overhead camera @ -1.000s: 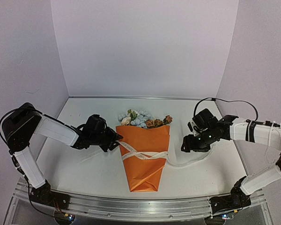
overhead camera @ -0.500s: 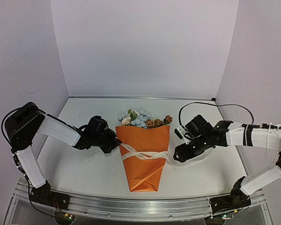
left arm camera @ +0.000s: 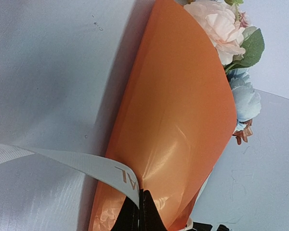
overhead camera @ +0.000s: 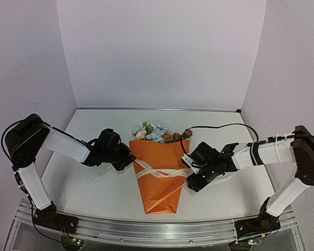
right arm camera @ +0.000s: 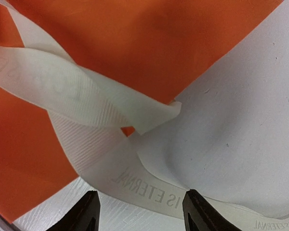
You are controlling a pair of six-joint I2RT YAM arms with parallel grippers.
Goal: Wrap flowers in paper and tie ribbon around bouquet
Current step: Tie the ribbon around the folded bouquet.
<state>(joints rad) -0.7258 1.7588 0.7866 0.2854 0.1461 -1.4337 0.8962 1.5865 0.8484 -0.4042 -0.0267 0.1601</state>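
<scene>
1. Plain pale walls (overhead camera: 162,52) close in a white table (overhead camera: 94,198), and the bouquet (overhead camera: 159,196) lies flat at its centre with its tip toward the near edge.
2. On the left, the left tool (overhead camera: 129,159) sits at the cone's left edge with its fingers pressed together, pinching the ribbon (overhead camera: 156,172) — the wrist view shows the lettered strip running straight into the dark fingertips (left arm camera: 147,219) beside the paper (overhead camera: 167,154).
3. In the middle, the orange paper is rolled into a cone. The flowers (overhead camera: 153,132) poke out of its wide end toward the back wall, and the ribbon runs across the cone's waist.
4. On the right, the right tool (overhead camera: 192,180) is low at the cone's right edge with its fingers spread. A ribbon strand lies flat on the table between them, not gripped, and just beyond it two strands cross at the paper's edge.
5. The wrapping looks done, so the step in hand seems to be the tie. The next move likely calls for the right tool to close on that loose strand, then a gentle outward pull against the left hold — firm enough to snug the crossing without dragging or creasing the cone
</scene>
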